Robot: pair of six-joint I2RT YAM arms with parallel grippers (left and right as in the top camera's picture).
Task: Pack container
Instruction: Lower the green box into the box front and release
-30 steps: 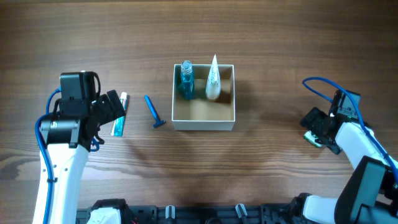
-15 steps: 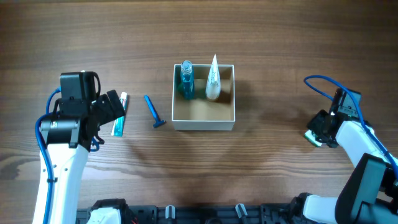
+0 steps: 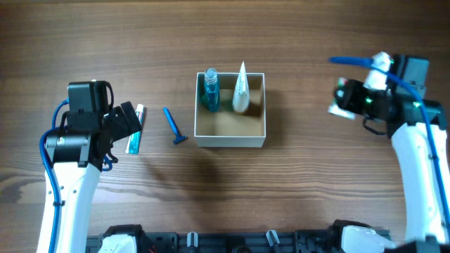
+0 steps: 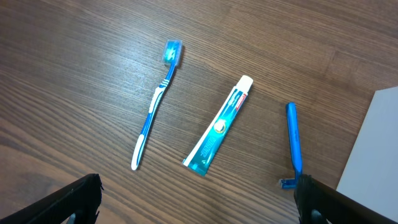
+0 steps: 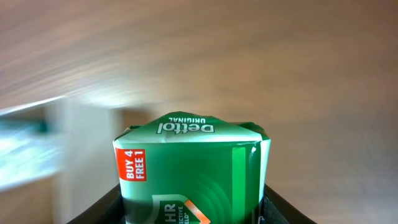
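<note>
**Soap pack in my right gripper, container at the middle of the table**

The wooden table (image 3: 295, 42) carries everything. My right gripper (image 5: 193, 208) is clenched on a green Dettol soap pack (image 5: 193, 155). The pack sits between both fingers and fills the lower middle of the right wrist view, and the background behind it is blurred. From overhead, this gripper is to the right of the container, well apart from it, with bare wood between them.

My left gripper (image 4: 199, 202) is released, its fingers spread wide over three loose items on the left side of the table. The blue and white toothbrush (image 4: 154, 106) lies farthest from the container. The toothpaste tube (image 4: 219, 127) lies beside it, apart from it. The blue razor (image 4: 293, 140) lies nearest the container, close to its left wall but not touching it. From overhead, my left gripper partly covers the toothpaste tube.

The container (image 3: 230, 143) is a small square box, open at the top, with thin white walls and a tan inside. A blue bottle (image 3: 210, 90) and a white tube (image 3: 241, 91) stand side by side at its far wall. The near half of its floor is bare.
</note>
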